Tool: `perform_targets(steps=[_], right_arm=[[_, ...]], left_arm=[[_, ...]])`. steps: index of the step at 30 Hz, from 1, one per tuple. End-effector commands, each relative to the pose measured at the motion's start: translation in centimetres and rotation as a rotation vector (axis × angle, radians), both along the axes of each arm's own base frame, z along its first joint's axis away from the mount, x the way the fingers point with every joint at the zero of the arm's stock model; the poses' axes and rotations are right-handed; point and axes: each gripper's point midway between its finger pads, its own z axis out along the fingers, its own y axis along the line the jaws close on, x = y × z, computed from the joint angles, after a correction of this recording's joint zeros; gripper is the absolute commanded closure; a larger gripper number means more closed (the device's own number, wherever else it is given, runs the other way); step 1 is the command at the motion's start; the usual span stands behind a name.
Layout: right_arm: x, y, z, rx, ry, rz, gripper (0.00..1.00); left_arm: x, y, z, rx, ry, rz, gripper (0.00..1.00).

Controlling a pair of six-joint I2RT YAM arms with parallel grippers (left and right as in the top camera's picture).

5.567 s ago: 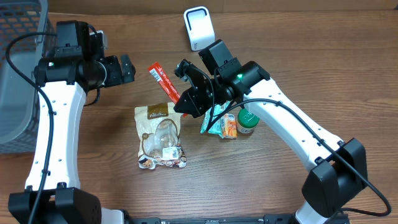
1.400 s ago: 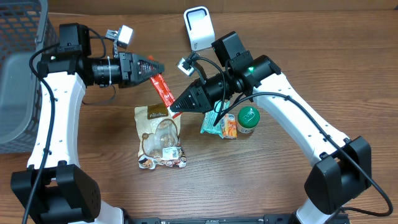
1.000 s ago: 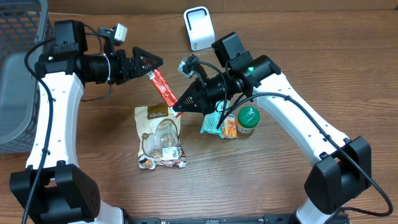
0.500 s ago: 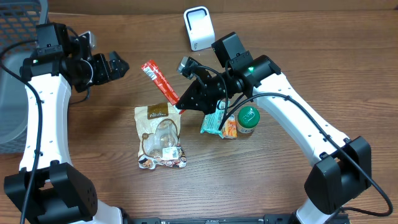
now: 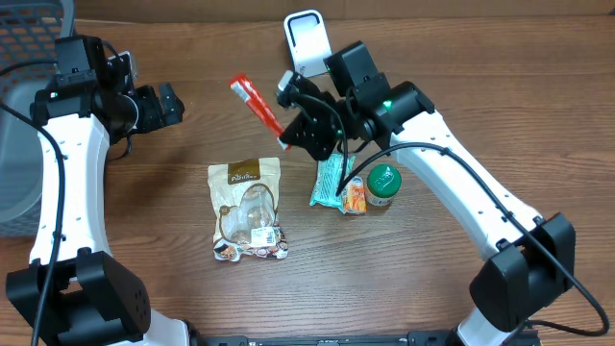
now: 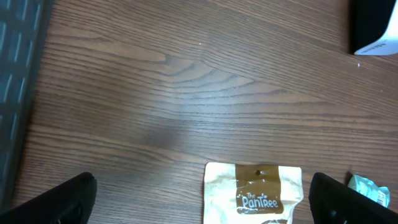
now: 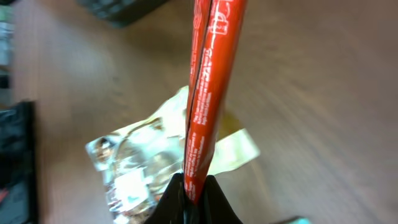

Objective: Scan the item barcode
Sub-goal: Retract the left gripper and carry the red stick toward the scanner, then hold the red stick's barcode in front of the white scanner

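Overhead, grey basket [image 5: 13, 144] at nine o'clock edge, contents hidden, right gripper [image 5: 286, 143] clenched on red stick [image 5: 258, 104] near twelve, left gripper [image 5: 169, 103] spread wide at ten, bare table [image 5: 204, 115] between.

Your two arms: white shells, black joints.
Your left arm [image 5: 65, 192], at nine o'clock in the overhead view, and your right arm [image 5: 461, 197], at four o'clock, are long white links between rounded black joint housings. A thin black cable [image 5: 63, 221] trails loosely along each one. A small green light [image 5: 387, 105] glows on the right arm's upper joint, at one o'clock. Your wrist views show blunt, matte-black fingers [image 6: 59, 198].
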Motion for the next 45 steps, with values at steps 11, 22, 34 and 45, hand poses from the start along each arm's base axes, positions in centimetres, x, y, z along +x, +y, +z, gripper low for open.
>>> perform_targets(steps=[11,22,34,45], right_arm=[[4.6,-0.8,9.7,-0.05,-0.337,-0.163,0.96],[9.1,-3.0,9.5,-0.223,-0.571,-0.211,0.96],[17.6,-6.0,3.0,-0.529,-0.734,-0.326,0.96],[23.9,-9.2,-4.2,-0.597,-0.733,-0.443,0.96]], left_arm=[[0.0,0.2,0.0,0.008,0.003,0.015,0.0],[0.0,0.2,0.0,0.008,0.004,0.014,0.0],[0.0,0.2,0.0,0.008,0.004,0.014,0.0],[0.0,0.2,0.0,0.008,0.004,0.014,0.0]])
